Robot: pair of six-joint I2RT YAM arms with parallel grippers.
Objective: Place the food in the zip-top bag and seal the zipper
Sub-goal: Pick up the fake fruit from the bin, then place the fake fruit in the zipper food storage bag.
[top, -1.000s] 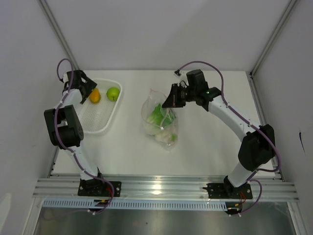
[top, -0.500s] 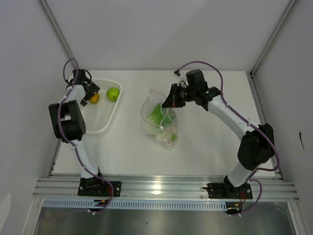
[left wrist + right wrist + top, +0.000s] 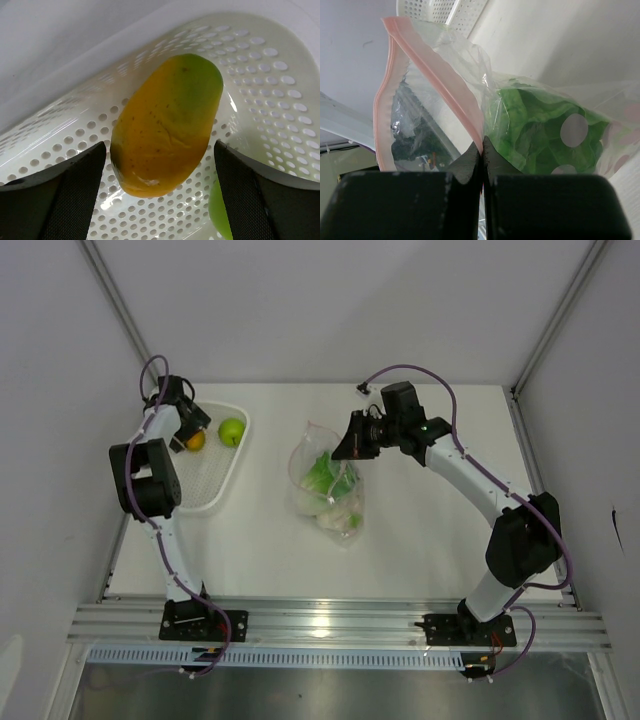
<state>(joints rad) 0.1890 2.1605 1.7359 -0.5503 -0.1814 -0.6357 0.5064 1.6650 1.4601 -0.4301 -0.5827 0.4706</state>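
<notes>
1. At upper left of the overhead view, the left gripper [image 3: 187, 423] hangs over the white mesh basket [image 3: 205, 485]. Its jaws are spread wide to either side of the orange fruit [image 3: 167, 125], which lies on the basket floor.
2. Just right of that fruit, in the same basket, sits the green apple [image 3: 232, 430].
3. At centre frame, the zip-top bag [image 3: 318, 440] rests on the table [image 3: 430, 540]. It holds the leafy cabbage [image 3: 322, 472] and, lower in the frame, the whitish cauliflower piece [image 3: 342, 518].
4. At the bag's upper right edge, the right gripper [image 3: 343, 447] is clamped tight on the pink zipper [image 3: 435, 75]. The bag's mouth gapes open.
</notes>
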